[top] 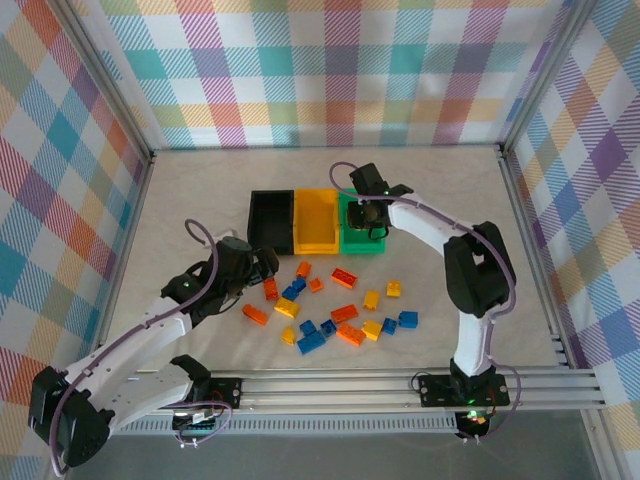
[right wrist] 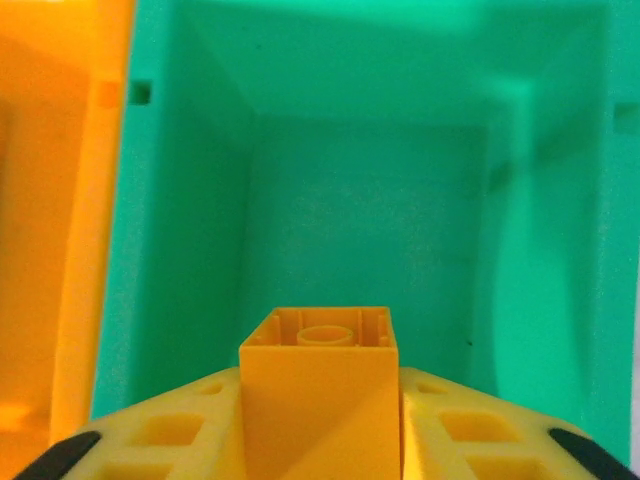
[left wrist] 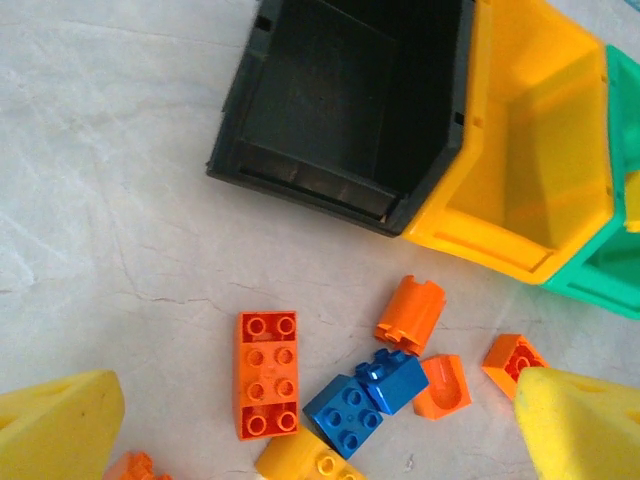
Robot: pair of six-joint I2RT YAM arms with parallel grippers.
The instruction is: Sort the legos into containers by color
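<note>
Holding: my right jaws clenched a yellow brick (right wrist: 318, 395) over the green bin (top: 345, 235), centre frame.
Left jaws: stood released above loose legos (left wrist: 268, 372), lower centre.
Release: I judged low and centred best.

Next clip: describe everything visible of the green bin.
The green bin is a small open-topped rectangular box of smooth, glossy plastic, with a small slot near the rim of its left wall. It stands upright on the table, at the right end of a row of three, its left wall against the yellow bin. What shows of its inside holds no bricks. The right pincer hangs over its opening, shut on a yellow brick; whether either touches the bin is unclear.
</note>
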